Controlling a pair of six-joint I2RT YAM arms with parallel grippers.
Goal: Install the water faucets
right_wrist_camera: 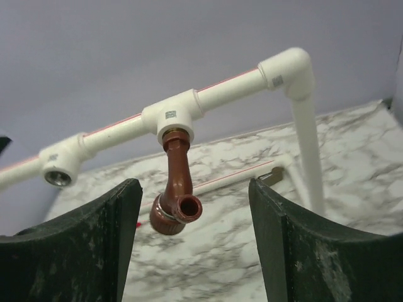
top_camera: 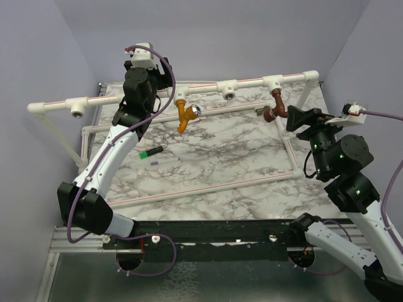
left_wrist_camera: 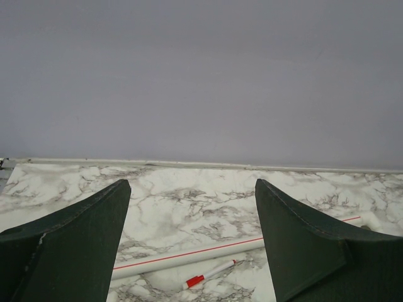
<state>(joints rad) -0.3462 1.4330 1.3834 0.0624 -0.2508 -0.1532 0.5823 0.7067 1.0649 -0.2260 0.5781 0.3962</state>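
Note:
The orange-yellow faucet [top_camera: 184,116] with its silver knob hangs from a T-fitting on the raised white pipe rail [top_camera: 252,82]. The dark reddish-brown faucet [top_camera: 276,105] hangs from a T-fitting farther right; in the right wrist view [right_wrist_camera: 177,182] its spout faces the camera. My right gripper [top_camera: 295,119] [right_wrist_camera: 194,189] is open, just short of the brown faucet, which sits ahead between the jaws and apart from both. My left gripper [top_camera: 141,78] [left_wrist_camera: 192,182] is open and empty, raised left of the orange faucet and facing the back wall.
Two T-fittings on the rail are empty [top_camera: 228,92] [top_camera: 77,109]. A green marker [top_camera: 151,151] lies on the marble table [top_camera: 214,163]. A low white pipe [left_wrist_camera: 189,255] with a red line and a red-capped pen [left_wrist_camera: 208,275] lie ahead of the left gripper. An upright pipe leg [right_wrist_camera: 307,151] stands right of the brown faucet.

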